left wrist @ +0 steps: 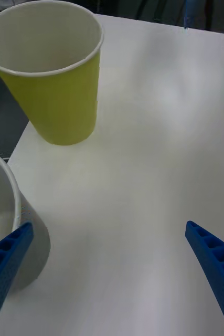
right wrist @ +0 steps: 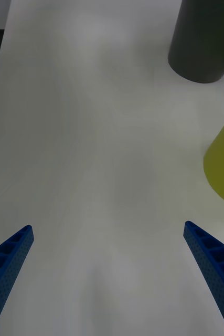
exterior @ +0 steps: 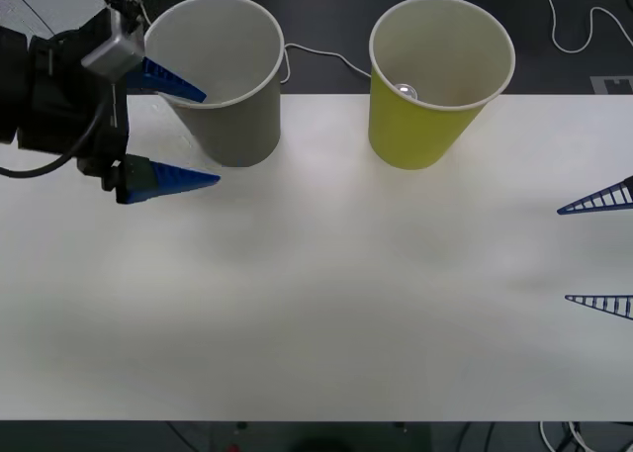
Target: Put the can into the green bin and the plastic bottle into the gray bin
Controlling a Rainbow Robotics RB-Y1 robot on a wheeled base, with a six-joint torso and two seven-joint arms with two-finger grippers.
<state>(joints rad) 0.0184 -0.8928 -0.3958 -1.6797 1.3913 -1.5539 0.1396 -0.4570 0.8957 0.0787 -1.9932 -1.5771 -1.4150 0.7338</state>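
Standing upper frame on the tabletop (exterior: 316,304) are two bins, gray bin (exterior: 229,76) and green bin (exterior: 435,81); one can (exterior: 406,92) is lying inside green; left tool (exterior: 188,135) and right tool (exterior: 593,254) are both hanging spread.

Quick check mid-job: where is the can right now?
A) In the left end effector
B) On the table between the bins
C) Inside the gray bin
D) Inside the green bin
D: the can's shiny top shows inside the green bin, and both end effectors are open and hold nothing.
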